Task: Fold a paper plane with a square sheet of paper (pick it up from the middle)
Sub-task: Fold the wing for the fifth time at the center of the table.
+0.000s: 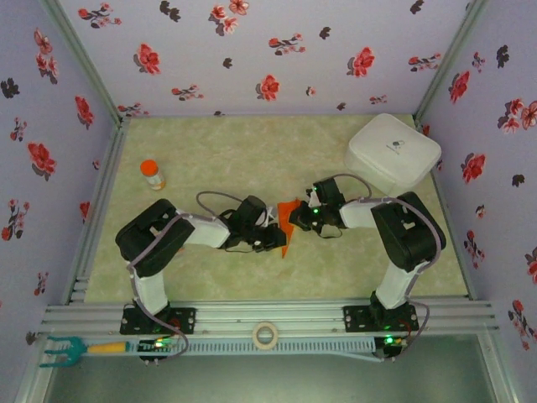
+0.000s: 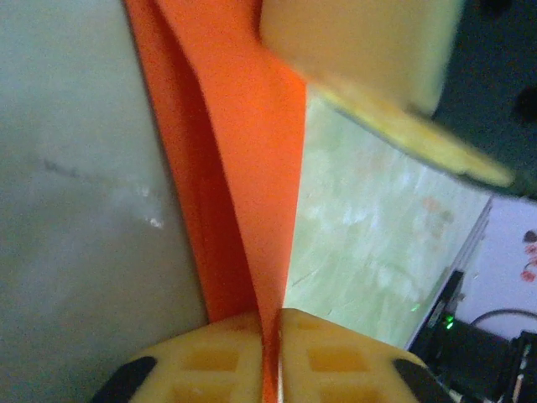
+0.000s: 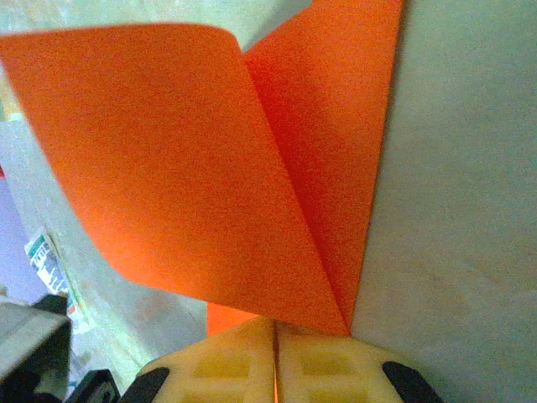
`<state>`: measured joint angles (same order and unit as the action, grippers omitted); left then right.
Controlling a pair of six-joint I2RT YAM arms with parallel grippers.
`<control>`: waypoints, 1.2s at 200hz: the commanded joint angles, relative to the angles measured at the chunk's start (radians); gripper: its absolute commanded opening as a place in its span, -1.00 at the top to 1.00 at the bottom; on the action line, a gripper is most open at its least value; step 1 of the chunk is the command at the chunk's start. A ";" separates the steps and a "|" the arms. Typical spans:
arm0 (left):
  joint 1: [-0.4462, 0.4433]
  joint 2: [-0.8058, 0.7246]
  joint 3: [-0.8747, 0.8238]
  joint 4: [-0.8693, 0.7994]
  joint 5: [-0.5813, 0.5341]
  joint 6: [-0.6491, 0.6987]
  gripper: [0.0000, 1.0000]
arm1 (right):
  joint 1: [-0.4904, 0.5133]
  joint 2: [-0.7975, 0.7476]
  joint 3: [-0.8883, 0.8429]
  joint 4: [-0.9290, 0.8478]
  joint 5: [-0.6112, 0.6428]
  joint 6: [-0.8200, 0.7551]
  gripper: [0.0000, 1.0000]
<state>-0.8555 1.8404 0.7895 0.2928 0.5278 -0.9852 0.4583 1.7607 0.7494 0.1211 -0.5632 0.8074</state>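
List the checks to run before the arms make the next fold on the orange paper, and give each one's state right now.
1. Left gripper shut on the orange paper: ok.
2. Right gripper shut on the same sheet: ok.
3. Loose flap lying flat: not ok, it bows away from the sheet in the right wrist view.
4. Fold edges lined up: cannot tell.
5. White case and bottle apart from the paper: ok.

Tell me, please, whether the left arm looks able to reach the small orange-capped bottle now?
Probably not yet: the left end effector is shut on the bright orange-red folded paper sheet. The small orange-capped bottle stands alone on that arm's side, so the way looks free once it lets go.
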 commanded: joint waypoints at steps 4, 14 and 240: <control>-0.035 -0.001 -0.018 -0.207 0.009 0.052 0.96 | 0.006 0.030 -0.011 -0.115 0.104 -0.033 0.81; -0.041 0.000 -0.021 -0.205 0.011 0.051 1.00 | 0.007 0.032 -0.011 -0.117 0.105 -0.032 0.81; -0.083 -0.030 -0.089 -0.193 0.077 0.049 0.92 | 0.013 0.041 0.000 -0.146 0.129 -0.037 0.84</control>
<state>-0.8970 1.7992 0.7498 0.2520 0.5282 -0.9539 0.4698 1.7603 0.7650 0.0837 -0.5503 0.7918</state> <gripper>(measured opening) 0.043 0.084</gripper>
